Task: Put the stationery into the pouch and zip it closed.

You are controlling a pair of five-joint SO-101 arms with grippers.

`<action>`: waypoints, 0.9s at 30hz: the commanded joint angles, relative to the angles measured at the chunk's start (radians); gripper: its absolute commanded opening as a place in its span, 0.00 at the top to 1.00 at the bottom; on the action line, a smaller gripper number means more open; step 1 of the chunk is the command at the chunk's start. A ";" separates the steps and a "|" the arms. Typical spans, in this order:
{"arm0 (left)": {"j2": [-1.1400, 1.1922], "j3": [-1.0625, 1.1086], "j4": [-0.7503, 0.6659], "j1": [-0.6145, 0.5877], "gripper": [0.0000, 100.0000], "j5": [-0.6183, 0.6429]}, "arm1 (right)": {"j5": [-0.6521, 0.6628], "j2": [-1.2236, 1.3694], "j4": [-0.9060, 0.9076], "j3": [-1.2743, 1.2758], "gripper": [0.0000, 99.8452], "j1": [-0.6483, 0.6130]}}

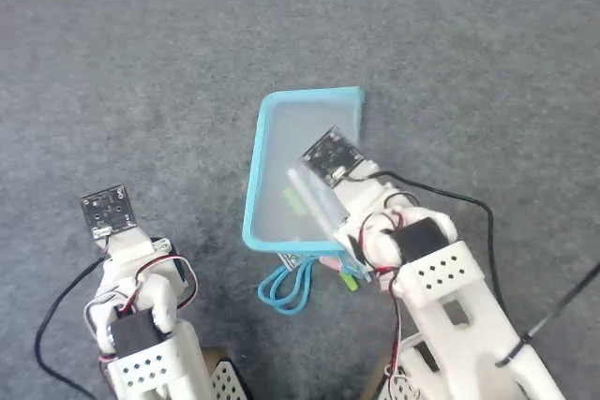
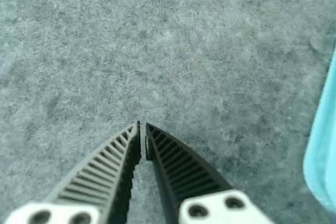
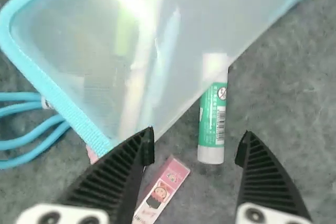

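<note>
A translucent pouch with a light-blue rim (image 1: pixel 255 166) lies mid-table, with a green pen and pale sticks showing faintly inside it (image 3: pixel 126 30). My right gripper (image 3: pixel 198 135) hangs open just above the pouch's near corner. Below its spread fingers lie a green-and-white glue stick (image 3: pixel 212 124), one end tucked under the pouch's edge (image 3: pixel 68 116), and a pink eraser (image 3: pixel 160 195). In the high view both are hidden by the right arm (image 1: pixel 422 250): glue stick (image 1: pixel 349 280), eraser (image 1: pixel 330 264). My left gripper (image 2: pixel 142 127) is shut over bare carpet, left of the pouch (image 2: pixel 323 145).
Blue cord loops (image 1: pixel 286 288) trail from the pouch's near end (image 3: pixel 26 124). Grey carpet covers the whole table. The left arm (image 1: pixel 131 269) sits at the near left, with wide open carpet around and beyond it.
</note>
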 commanded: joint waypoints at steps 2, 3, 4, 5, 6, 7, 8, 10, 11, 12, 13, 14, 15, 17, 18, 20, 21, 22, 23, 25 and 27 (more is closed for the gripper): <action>-0.017 -0.005 0.008 -0.006 0.99 -0.003 | -0.051 -0.002 0.033 -0.038 0.74 0.018; -0.017 -0.005 0.008 -0.006 0.99 -0.003 | -0.058 -0.007 0.082 -0.058 0.74 0.016; -0.017 -0.005 0.008 -0.006 0.99 -0.003 | -0.058 -0.019 0.134 -0.074 0.74 0.004; -0.017 -0.005 0.008 -0.006 0.99 -0.003 | -0.058 -0.036 0.176 -0.084 0.74 -0.018; -0.017 -0.005 0.008 -0.006 0.99 -0.003 | -0.054 -0.056 0.209 -0.086 0.74 -0.045; -0.017 -0.005 0.008 -0.006 0.99 -0.003 | -0.038 -0.067 0.234 -0.083 0.74 -0.071; -0.017 -0.005 0.008 -0.006 0.99 -0.003 | -0.018 -0.076 0.248 -0.072 0.74 -0.099; -0.017 -0.005 0.008 -0.006 0.99 -0.003 | 0.005 -0.079 0.242 -0.032 0.74 -0.139; -0.017 -0.005 0.008 -0.006 0.99 -0.003 | 0.006 -0.074 0.223 -0.009 0.74 -0.148; -0.017 -0.005 0.008 -0.006 0.99 -0.003 | 0.006 -0.065 0.202 0.008 0.74 -0.148; -0.017 -0.005 0.008 -0.006 0.99 -0.003 | 0.006 -0.048 0.182 0.015 0.74 -0.148; -0.017 -0.005 0.008 -0.006 0.99 -0.003 | 0.006 -0.025 0.170 0.015 0.74 -0.147; -0.017 -0.005 0.008 -0.006 0.99 -0.003 | 0.006 0.005 0.159 0.012 0.74 -0.147; -0.017 -0.005 0.008 -0.006 0.99 -0.003 | 0.002 0.073 0.124 -0.003 0.74 -0.145; -0.017 -0.005 0.008 -0.006 0.99 -0.003 | -0.014 0.111 0.104 -0.015 0.74 -0.137; -0.017 -0.005 0.008 -0.006 0.99 -0.003 | -0.040 0.189 0.067 -0.061 0.74 -0.101; -0.017 -0.005 0.008 -0.006 0.99 -0.003 | -0.048 0.232 0.054 -0.092 0.74 -0.073; -0.017 -0.005 0.008 -0.006 0.99 -0.003 | -0.051 0.274 0.044 -0.124 0.74 -0.044; -0.017 -0.005 0.008 -0.006 0.99 -0.003 | -0.052 0.314 0.031 -0.160 0.74 -0.015; -0.017 -0.005 0.008 -0.006 0.99 -0.003 | -0.052 0.387 0.010 -0.227 0.74 0.039; -0.017 -0.005 0.008 -0.006 0.99 -0.003 | -0.052 0.441 -0.010 -0.290 0.74 0.085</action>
